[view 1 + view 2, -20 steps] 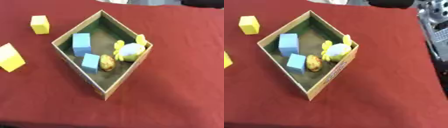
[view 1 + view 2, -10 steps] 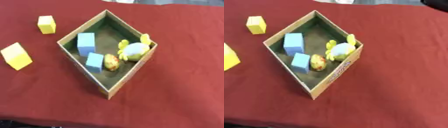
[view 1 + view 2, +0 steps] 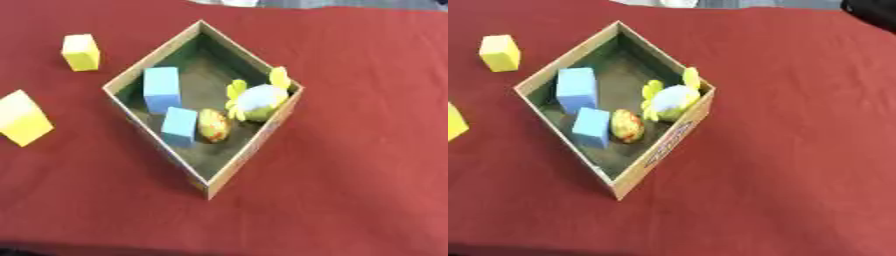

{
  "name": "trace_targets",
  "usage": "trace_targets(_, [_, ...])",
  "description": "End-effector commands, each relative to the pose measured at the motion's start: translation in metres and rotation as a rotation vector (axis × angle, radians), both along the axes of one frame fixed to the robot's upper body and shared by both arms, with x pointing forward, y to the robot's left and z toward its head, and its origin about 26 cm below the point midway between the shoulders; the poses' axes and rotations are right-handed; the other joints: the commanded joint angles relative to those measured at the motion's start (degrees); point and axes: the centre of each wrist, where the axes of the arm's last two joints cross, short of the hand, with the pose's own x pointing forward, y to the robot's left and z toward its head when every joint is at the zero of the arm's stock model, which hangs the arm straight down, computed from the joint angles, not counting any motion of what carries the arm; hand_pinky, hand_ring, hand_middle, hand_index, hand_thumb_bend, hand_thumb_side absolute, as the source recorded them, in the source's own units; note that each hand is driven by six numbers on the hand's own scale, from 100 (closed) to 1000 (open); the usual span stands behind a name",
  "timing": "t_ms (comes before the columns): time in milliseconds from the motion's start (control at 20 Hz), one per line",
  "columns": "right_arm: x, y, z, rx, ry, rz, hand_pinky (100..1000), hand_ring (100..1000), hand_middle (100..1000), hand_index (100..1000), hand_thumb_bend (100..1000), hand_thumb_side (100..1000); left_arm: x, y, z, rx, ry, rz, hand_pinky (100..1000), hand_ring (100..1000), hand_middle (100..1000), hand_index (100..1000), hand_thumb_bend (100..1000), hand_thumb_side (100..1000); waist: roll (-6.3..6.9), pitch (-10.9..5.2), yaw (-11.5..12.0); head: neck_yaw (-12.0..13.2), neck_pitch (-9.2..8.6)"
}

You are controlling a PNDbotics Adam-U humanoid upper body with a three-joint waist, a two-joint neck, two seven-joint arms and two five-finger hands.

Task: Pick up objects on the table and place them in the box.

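Nearest the camera, only bare red cloth over the desk. Then the near corner of the box, an open cardboard box set cornerwise like a diamond, its near-right outer wall printed with something too blurred to read. Inside, closest to that corner, a small blue block leaning against the near-left wall, and just beside it on the right, touching or almost touching, a rounded orange-and-yellow object of unclear kind. A little farther in, a taller blue block standing by the left wall, and across from it a pale blue and yellow soft toy pressed against the right wall, one yellow part poking above the rim. Beyond these, bare dark floor of the box up to its far corner. Out on the cloth to the left, well apart from the box, a large yellow block near the view's left edge, tilted, cut by the frame in the right eye view. Farther back on the same side, a smaller yellow block, upright, also clear of the box. At the far edge, a pale strip beyond the cloth. Neither hand visible in either view, so nothing to tell of released, clenched or grasping.
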Motion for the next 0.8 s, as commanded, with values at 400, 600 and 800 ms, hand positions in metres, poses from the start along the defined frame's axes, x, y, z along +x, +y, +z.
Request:
trace_targets(400, [-0.006, -0.004, 0.009, -0.001, -0.038, -0.028, 867, 831, 673, 837, 100, 319, 0.007, 0.036, 0.001, 0.117, 0.147, 0.109, 919, 890, 828, 924, 624, 539, 0.85, -1.77, 0.3, 0.2, -0.46])
trace_targets(600, [-0.006, -0.003, 0.008, 0.003, -0.035, -0.025, 867, 829, 670, 836, 100, 323, 0.010, 0.043, -0.002, 0.071, 0.127, 0.228, 919, 884, 805, 903, 623, 567, 0.89, -1.75, 0.2, 0.3, -0.54])
trace_targets(800, [-0.005, -0.002, 0.007, 0.006, -0.029, -0.023, 867, 827, 667, 835, 100, 336, 0.013, 0.045, -0.006, 0.020, 0.148, 0.315, 928, 885, 805, 902, 605, 575, 1.07, -1.70, -0.1, 0.6, -0.58])
